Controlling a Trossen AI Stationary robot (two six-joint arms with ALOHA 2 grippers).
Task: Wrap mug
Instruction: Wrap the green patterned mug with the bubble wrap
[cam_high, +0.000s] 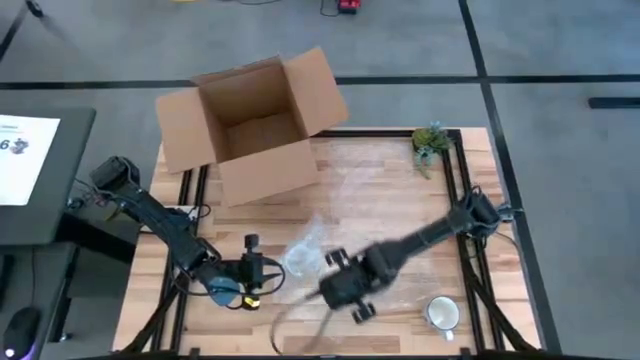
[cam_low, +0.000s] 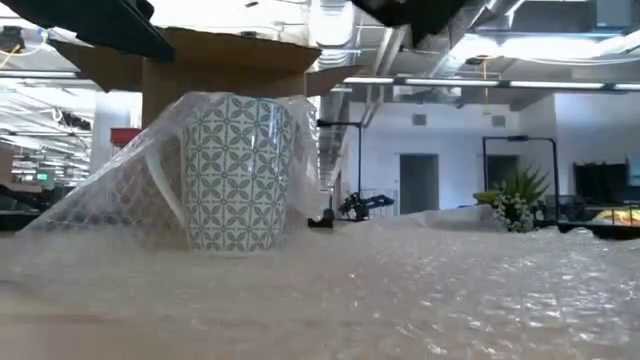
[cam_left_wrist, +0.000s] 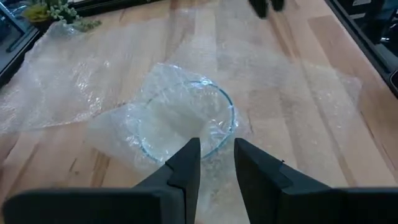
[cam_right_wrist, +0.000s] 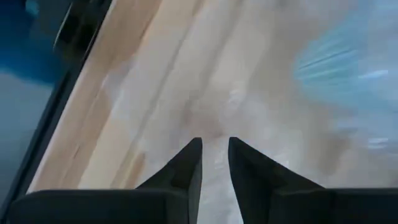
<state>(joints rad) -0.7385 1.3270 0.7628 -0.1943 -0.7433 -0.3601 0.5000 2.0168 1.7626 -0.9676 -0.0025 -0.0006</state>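
My left gripper (cam_left_wrist: 216, 163) sits right next to the mug (cam_high: 300, 258), fingers (cam_left_wrist: 186, 167) nearly closed with a thin gap, holding nothing. The right gripper (cam_right_wrist: 214, 163) is just on the mug's other side, low over the bubble wrap (cam_left_wrist: 74, 81), fingers a sliver apart; can't tell if it's pinching the sheet. The mug stands upright with wrap draped over it, near the middle of the table (cam_high: 400, 190). A cardboard box (cam_high: 255, 125) is well behind the mug, a white cup (cam_high: 442, 314) off past my right gripper.

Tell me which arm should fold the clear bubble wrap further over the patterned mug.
Left, probably. The left gripper points straight at the clear bubble wrap bunched around the patterned mug, fingers slightly apart. The right gripper sits beside it, facing flat sheet.
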